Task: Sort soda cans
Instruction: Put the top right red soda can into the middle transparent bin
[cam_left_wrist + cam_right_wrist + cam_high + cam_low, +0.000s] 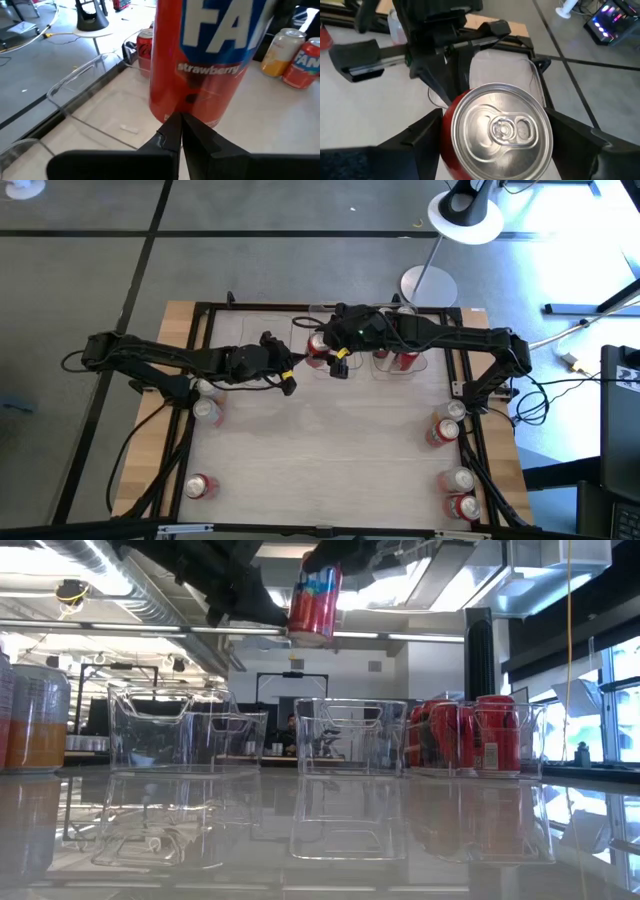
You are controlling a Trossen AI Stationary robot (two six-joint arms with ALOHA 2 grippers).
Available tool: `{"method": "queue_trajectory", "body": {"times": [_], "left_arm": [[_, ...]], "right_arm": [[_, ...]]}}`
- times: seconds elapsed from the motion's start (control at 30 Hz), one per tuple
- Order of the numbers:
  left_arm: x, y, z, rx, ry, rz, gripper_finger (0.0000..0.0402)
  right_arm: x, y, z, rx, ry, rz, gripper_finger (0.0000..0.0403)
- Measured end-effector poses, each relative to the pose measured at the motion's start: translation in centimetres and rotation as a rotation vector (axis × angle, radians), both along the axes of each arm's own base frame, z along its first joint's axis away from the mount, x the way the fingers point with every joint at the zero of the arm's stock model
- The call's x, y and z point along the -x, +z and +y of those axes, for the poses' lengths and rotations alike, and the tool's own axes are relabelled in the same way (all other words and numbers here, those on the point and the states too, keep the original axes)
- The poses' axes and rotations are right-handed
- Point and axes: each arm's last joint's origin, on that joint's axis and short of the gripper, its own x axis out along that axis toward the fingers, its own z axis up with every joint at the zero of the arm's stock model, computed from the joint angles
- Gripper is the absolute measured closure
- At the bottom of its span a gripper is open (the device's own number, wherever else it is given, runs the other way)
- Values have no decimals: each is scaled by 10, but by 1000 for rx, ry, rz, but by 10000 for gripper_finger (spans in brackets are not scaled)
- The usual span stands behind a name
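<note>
While held aloft, red soda can (495, 135) clamped by right gripper (500, 142), left gripper (181, 131) closed, empty

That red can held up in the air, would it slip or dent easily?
The red can looks smooth and glossy, so probably slippery. Its unopened tab suggests it is full, likely heavy and firm. The right gripper holds it by its round sides, so it might twist.

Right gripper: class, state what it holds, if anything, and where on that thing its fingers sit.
The right gripper holds a red strawberry soda can upright in the air, one finger on each side of its body just below the silver top. The left gripper holds nothing.
</note>
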Motion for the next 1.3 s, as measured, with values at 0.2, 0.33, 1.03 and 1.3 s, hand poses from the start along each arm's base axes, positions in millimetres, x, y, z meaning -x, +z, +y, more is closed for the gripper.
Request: {"method": "queue_trajectory", "body": {"times": [0.2,0.33,1.03,1.3], "left_arm": [[2,4,-3,5,-21,-23,394],[12,17,-8,2,-43,-58,394],[39,39,-13,5,-61,-121,394],[39,41,-13,46,-47,-154,394]], "right_arm": [[4,-7,-6,51,-85,79,126],[9,-13,-20,94,-164,142,126],[13,-135,-151,-38,-376,65,123],[4,-159,-159,-53,-364,80,120]]}}
